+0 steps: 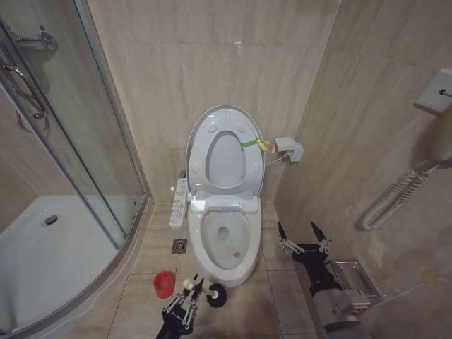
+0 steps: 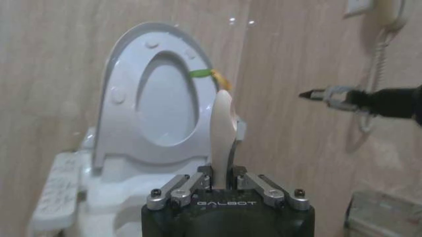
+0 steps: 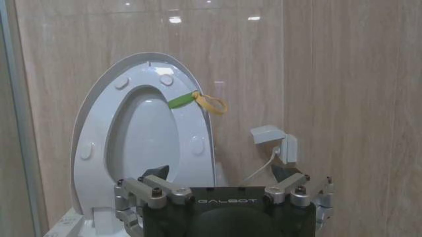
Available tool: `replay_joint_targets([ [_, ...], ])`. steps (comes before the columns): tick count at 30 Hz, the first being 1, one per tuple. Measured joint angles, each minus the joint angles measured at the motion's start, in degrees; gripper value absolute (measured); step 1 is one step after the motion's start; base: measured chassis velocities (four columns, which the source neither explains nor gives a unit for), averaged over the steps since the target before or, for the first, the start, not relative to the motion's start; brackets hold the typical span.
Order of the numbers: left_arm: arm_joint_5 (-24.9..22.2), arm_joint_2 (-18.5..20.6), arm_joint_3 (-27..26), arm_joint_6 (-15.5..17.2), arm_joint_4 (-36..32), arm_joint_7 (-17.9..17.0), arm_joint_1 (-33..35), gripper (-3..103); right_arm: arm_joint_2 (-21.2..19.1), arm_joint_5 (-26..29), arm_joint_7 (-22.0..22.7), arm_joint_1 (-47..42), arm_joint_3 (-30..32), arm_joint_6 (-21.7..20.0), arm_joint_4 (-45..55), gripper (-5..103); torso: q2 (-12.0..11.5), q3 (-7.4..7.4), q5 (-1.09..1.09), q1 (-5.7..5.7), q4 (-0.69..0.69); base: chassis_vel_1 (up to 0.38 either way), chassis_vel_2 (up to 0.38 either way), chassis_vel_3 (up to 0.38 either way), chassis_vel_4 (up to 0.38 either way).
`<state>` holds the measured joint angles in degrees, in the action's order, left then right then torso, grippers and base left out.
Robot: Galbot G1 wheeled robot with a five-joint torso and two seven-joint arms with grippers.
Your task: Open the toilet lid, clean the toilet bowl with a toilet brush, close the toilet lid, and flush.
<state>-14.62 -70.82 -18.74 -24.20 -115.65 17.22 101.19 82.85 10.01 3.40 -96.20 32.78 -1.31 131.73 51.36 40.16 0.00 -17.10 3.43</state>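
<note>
The toilet bowl [image 1: 224, 240] sits against the back wall, with the toilet lid [image 1: 224, 152] standing upright behind it, leaning on the wall. A shower stall [image 1: 56, 212] lies to its left. A floor drain [image 1: 179, 246] sits left of the bowl. In front, on the floor, a cup [image 1: 164, 284] stands left of the toilet brush [image 1: 212, 293]. A wall socket [image 1: 289, 148] lies right of the lid.
</note>
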Motion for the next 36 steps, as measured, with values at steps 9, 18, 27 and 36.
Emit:
replay_joint_targets([
  [9,-2.6,0.9,0.5,1.1,-1.9,4.1,-4.6,18,0.0,0.0,0.0,0.0,0.0,0.0,0.0,100,0.0,0.00,0.00,0.00,0.00,0.000,0.000,0.000,0.000],
  [18,-8.2,2.5,-2.9,3.7,-3.5,3.5,-10.9,18,0.0,0.0,0.0,0.0,0.0,0.0,0.0,100,0.0,0.00,0.00,0.00,-0.01,0.000,0.000,0.000,0.000],
  [27,-14.8,5.5,-3.4,4.6,6.7,2.9,-24.6,18,0.0,0.0,0.0,0.0,0.0,0.0,0.0,100,0.0,0.01,-0.01,-0.01,0.00,0.000,0.000,0.000,0.000],
  [36,-18.5,7.0,-0.4,3.0,18.1,6.5,-34.3,18,0.0,0.0,0.0,0.0,0.0,0.0,0.0,100,0.0,0.01,-0.01,-0.01,-0.01,0.000,0.000,0.000,0.000],
])
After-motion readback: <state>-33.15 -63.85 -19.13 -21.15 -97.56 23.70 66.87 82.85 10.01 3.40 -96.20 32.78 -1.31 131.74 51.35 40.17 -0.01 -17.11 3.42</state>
